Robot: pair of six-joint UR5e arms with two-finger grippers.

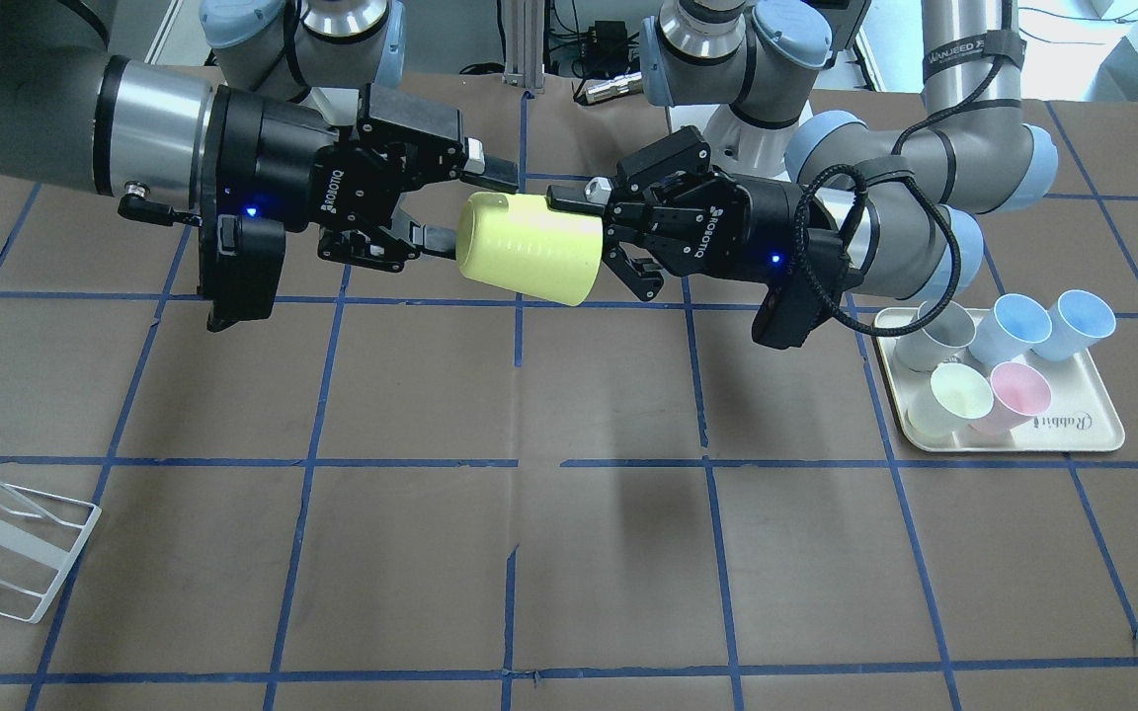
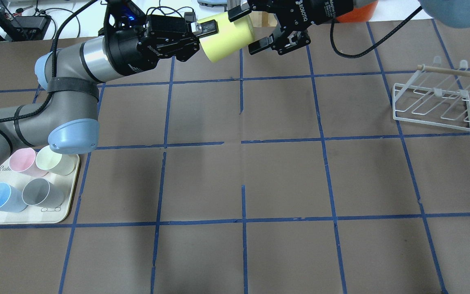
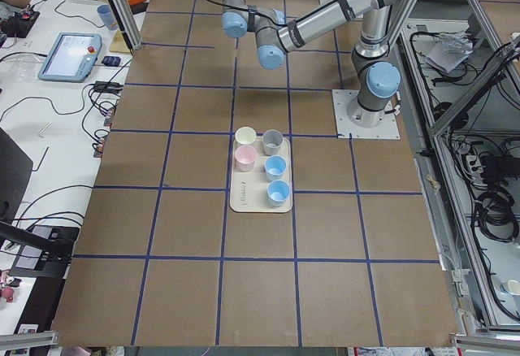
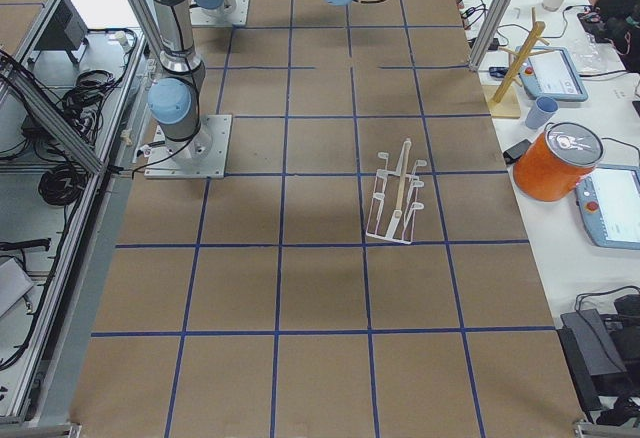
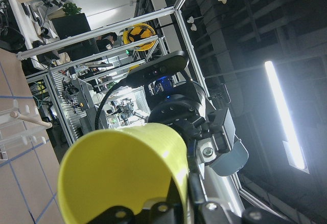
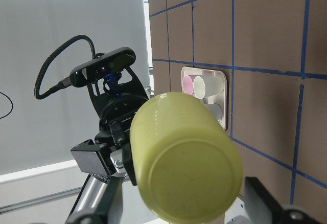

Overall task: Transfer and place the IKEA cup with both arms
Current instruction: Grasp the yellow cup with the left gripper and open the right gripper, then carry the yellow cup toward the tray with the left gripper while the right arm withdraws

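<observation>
The bright yellow IKEA cup (image 1: 529, 247) lies sideways in the air, high above the table's middle far strip (image 2: 229, 36). My left gripper (image 1: 618, 232) is shut on the cup's rim at its open end (image 2: 202, 29). My right gripper (image 1: 470, 209) is open, with its jaws on either side of the cup's closed base end (image 2: 249, 28). The left wrist view looks along the cup (image 5: 122, 173) from its mouth. The right wrist view shows the cup's base (image 6: 189, 168), with the left gripper behind it.
A cream tray (image 1: 1093, 434) on my left holds a pale cream cup (image 1: 959, 395), a pink cup (image 1: 1018, 390), a grey cup and two blue cups; it also shows in the overhead view (image 2: 72, 196). A white wire rack (image 2: 431, 102) stands at my right (image 1: 16, 553).
</observation>
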